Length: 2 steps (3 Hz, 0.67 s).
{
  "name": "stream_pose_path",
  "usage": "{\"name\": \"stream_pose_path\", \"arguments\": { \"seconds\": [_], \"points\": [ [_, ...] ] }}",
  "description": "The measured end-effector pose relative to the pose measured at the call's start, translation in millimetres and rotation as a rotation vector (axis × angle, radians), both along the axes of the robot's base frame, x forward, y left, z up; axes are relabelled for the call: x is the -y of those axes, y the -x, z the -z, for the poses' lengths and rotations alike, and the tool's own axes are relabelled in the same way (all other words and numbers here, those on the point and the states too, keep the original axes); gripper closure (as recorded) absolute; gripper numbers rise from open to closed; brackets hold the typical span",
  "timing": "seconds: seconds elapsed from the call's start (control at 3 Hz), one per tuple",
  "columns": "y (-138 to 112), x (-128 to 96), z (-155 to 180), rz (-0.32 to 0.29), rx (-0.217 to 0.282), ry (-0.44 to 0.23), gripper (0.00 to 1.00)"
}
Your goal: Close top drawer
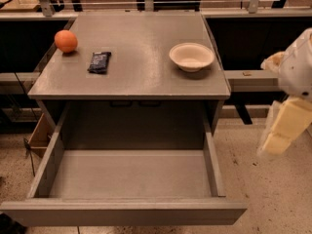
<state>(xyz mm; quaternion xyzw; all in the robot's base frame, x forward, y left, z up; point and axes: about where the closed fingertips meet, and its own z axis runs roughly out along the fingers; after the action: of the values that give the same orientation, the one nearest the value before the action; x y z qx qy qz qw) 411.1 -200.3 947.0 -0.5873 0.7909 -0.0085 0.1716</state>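
The top drawer (126, 211) is pulled far out from under the grey cabinet's tabletop (141, 72). It is wide, deep, matte grey and empty inside, and its plain front faces the bottom of the view. My gripper (285, 126), white with cream-coloured ends, hangs at the right edge of the view. It is to the right of the cabinet, level with the drawer's back, apart from the drawer and holding nothing.
On the tabletop lie an orange (66, 41) at the left, a dark snack packet (99, 62) beside it and a white bowl (191, 56) at the right. A grey rail (251, 79) runs off to the right behind the gripper. Speckled floor lies right of the drawer.
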Motion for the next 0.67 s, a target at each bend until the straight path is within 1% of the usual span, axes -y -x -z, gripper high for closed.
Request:
{"name": "stream_pose_path", "arguments": {
  "seconds": [0.33,0.67],
  "points": [
    [29,-24,35,0.007,-0.023,-0.057,0.00],
    [63,-51,79,0.021,-0.086,-0.113,0.00]
  ]
}}
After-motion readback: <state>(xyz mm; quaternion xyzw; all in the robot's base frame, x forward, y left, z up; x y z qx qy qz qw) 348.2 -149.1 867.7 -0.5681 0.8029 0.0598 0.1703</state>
